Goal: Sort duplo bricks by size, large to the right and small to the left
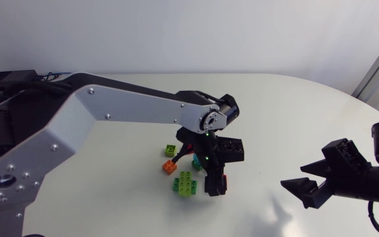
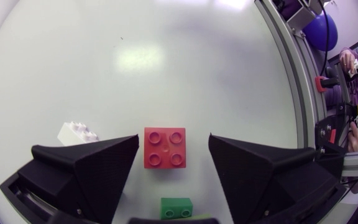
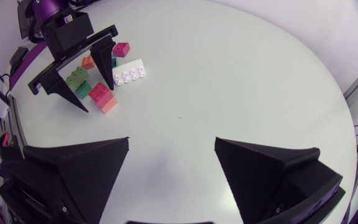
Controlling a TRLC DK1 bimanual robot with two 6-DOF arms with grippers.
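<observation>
Left tool [image 2: 173, 142] wide open at middle of desk [image 1: 288, 112], red brick [image 2: 165, 148] between fingers, not clamped; white brick [image 2: 76, 132] beside. Right tool [image 3: 171, 144] wide open, empty, toward right edge.

Red brick [image 2: 165, 147] glossy plastic; left claw [image 2: 173, 142] matte.

Bright, diffuse overhead light on the white table [image 2: 135, 59]: pale glare patches, faint soft shadows, fisheye-bowed wrist-view edges.

Likely a robotics lab: robot arms [image 1: 130, 105] at a white table [image 1: 295, 112].
</observation>
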